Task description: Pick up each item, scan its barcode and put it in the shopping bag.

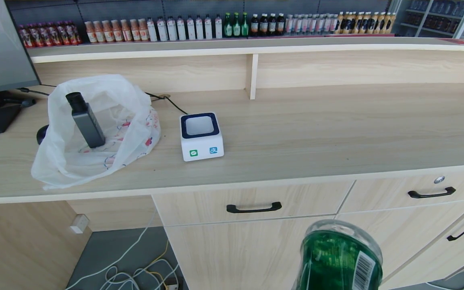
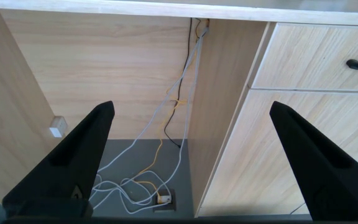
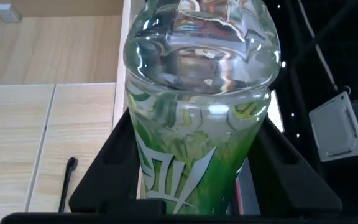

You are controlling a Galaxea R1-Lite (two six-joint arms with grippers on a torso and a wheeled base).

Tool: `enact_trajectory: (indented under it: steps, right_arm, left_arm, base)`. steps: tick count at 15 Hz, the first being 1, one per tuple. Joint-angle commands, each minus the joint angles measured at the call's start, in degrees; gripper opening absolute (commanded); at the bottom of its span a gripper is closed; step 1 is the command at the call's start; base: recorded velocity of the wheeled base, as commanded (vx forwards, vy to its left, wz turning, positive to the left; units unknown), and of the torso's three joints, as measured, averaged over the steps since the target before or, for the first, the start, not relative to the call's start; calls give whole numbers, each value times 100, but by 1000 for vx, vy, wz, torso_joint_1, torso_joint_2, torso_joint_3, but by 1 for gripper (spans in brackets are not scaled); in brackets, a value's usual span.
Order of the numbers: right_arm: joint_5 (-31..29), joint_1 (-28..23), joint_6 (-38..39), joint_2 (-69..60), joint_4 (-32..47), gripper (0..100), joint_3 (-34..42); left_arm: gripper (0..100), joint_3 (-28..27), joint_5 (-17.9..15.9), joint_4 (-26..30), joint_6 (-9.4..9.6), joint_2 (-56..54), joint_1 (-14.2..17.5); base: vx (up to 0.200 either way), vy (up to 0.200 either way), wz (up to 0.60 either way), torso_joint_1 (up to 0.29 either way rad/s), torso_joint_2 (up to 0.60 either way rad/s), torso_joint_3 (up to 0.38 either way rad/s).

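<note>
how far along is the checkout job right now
Done: one grey bottle stands inside the shopping bag. In hand: the right gripper is shut on a green bottle, held in front of the counter's edge, a little above the counter top's height, with its barcode showing. Left: bring it to the scanner, scan it, then bag it. The left gripper is open and empty.

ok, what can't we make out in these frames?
Head view: green bottle and its barcode are cut off by the bottom edge.
Head view: dark object is mostly hidden behind the shopping bag.
Head view: shelf bottles are too small to identify.
</note>
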Motion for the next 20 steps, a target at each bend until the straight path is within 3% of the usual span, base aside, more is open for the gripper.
enact_trajectory:
  steps: [1, 3, 7, 11, 20]
  right_arm:
    - [20, -3, 217, -227, -10, 0, 28]
    - [12, -74, 991, -517, -10, 0, 37]
    - [-94, -777, 2230, -1159, 34, 0, -7]
    - [-129, -1216, 3381, -1027, 166, 0, 64]
    - [126, -1410, 4506, -904, 438, 0, 28]
  left_arm:
    - [100, 0, 0, -2, 0, -2, 0]
    - [100, 0, 0, -2, 0, -2, 0]
    - [100, 0, 0, -2, 0, -2, 0]
    - [100, 0, 0, -2, 0, -2, 0]
    - [100, 0, 0, -2, 0, -2, 0]
  base:
    - [0, 0, 0, 0, 0, 0]
    - [0, 0, 0, 0, 0, 0]
    - [0, 0, 0, 0, 0, 0]
    - [0, 0, 0, 0, 0, 0]
    - [0, 0, 0, 0, 0, 0]
